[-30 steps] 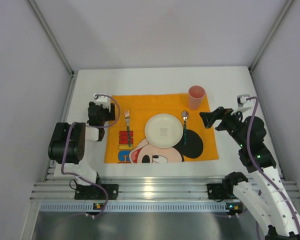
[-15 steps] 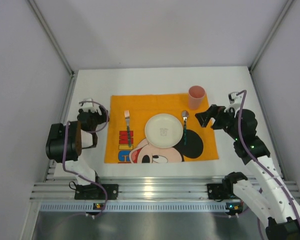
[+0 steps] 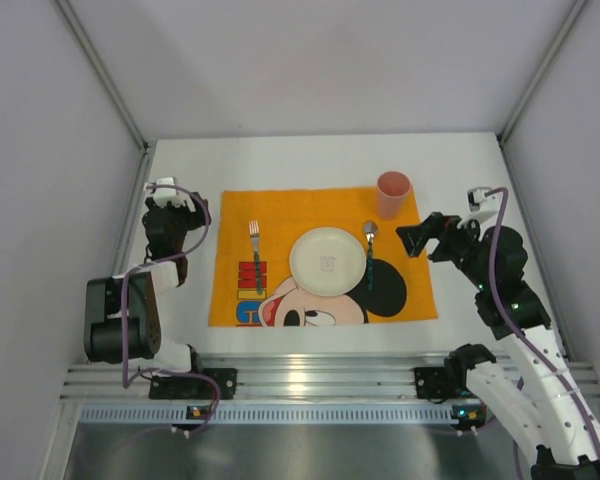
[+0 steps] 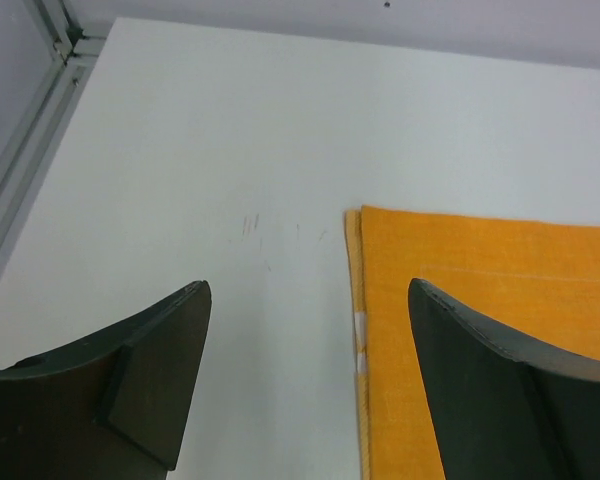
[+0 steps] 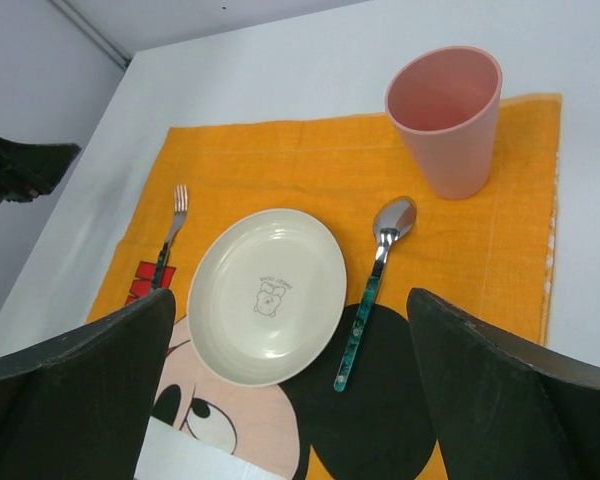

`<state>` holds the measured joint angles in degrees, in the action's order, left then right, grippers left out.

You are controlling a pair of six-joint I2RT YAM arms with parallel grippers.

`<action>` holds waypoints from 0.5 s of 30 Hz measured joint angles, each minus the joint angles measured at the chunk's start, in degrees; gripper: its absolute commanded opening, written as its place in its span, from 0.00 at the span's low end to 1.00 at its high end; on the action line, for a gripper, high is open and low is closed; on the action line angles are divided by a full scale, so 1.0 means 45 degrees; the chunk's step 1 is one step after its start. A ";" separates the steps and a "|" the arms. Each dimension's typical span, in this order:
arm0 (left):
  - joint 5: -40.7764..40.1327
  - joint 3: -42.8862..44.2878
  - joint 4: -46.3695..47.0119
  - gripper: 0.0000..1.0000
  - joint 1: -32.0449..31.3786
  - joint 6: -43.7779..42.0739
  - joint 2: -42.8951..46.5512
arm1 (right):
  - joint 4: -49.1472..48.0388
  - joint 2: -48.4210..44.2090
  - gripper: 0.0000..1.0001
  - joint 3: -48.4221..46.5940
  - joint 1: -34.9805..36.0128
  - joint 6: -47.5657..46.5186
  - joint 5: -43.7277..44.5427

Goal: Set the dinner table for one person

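**Top:** matte white rectangular dinner table (image 3: 310,160) lay beneath both arms.
**L wrist:** left gripper (image 4: 308,288) spread, empty; orange cloth placemat (image 4: 480,300) ahead-right.
**R wrist:** right gripper (image 5: 290,295) spread, empty; round cream plate (image 5: 260,300) ahead, pink plastic cup (image 5: 445,115) ahead-right.

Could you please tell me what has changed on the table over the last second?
The left gripper drew back from the placemat toward the left side of the dinner table, open and empty. The right gripper barely shifted and is open by the placemat's right edge. The plate, fork, spoon, cup and placemat stayed put.
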<state>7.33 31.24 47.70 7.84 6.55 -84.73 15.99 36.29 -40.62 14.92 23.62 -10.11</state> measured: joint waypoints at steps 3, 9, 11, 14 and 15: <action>0.0175 -0.0019 -0.0835 0.84 0.0000 -0.0219 0.0000 | 0.0083 -0.0151 1.00 0.0102 0.0000 0.0005 -0.0005; 0.0306 -0.0321 -0.1545 0.98 0.0000 -0.0442 0.0155 | 0.0272 0.0019 1.00 0.0117 0.0000 -0.0019 -0.0044; 0.0500 -0.0330 -0.1763 0.99 0.0000 -0.0466 0.0257 | 0.0316 0.0306 1.00 0.0092 0.0000 -0.0083 -0.0209; 0.0515 -0.0801 -0.1379 0.98 0.0000 -0.0107 0.0447 | 0.0529 0.0719 1.00 -0.0078 0.0005 -0.0117 -0.0301; 0.0495 -0.1180 -0.1005 0.98 -0.0005 0.0010 0.0447 | 0.0593 0.0923 1.00 -0.0175 0.0010 -0.0107 -0.0233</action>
<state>9.56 25.93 43.18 7.81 6.59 -82.72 18.65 40.45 -41.41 14.96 23.14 -11.16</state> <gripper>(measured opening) 0.983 0.996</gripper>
